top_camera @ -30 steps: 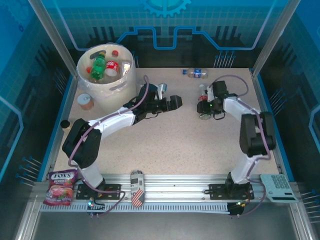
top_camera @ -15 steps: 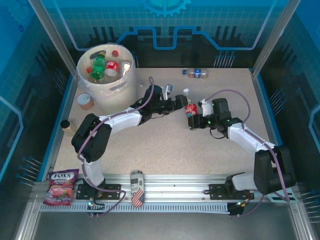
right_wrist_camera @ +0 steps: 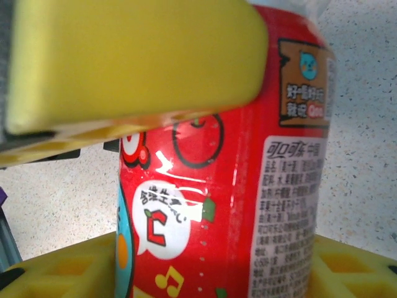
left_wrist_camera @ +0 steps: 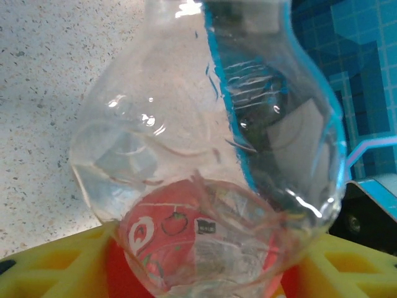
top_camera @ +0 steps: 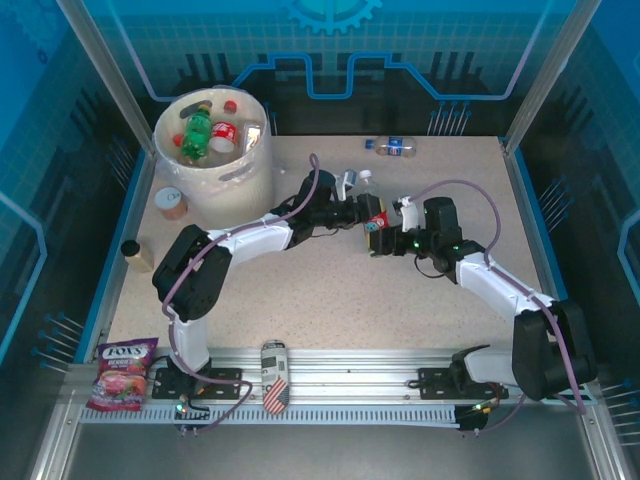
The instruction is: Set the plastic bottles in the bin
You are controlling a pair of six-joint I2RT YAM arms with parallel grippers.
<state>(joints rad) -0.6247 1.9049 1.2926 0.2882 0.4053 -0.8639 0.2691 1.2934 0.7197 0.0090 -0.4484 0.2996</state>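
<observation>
Right gripper [top_camera: 388, 232] jaws pinch a red-labelled bottle [right_wrist_camera: 248, 186]. Left gripper [top_camera: 362, 210] jaws flank the same bottle, but it is unclear whether they press on it. The bottle is held right of the bin [top_camera: 230, 185], outside it. A blue-labelled bottle [top_camera: 392, 147] lies farther right. The overhead view alone shows a green bottle [top_camera: 197, 135] inside the bin.

You're in a robot lab cell: aluminium posts [top_camera: 108, 75] frame blue printed panels [top_camera: 400, 50], a gear motif [top_camera: 330, 12] sits at 12 o'clock, and a slotted mounting rail [top_camera: 350, 365] edges the speckled table [top_camera: 330, 300] at 6 o'clock.
</observation>
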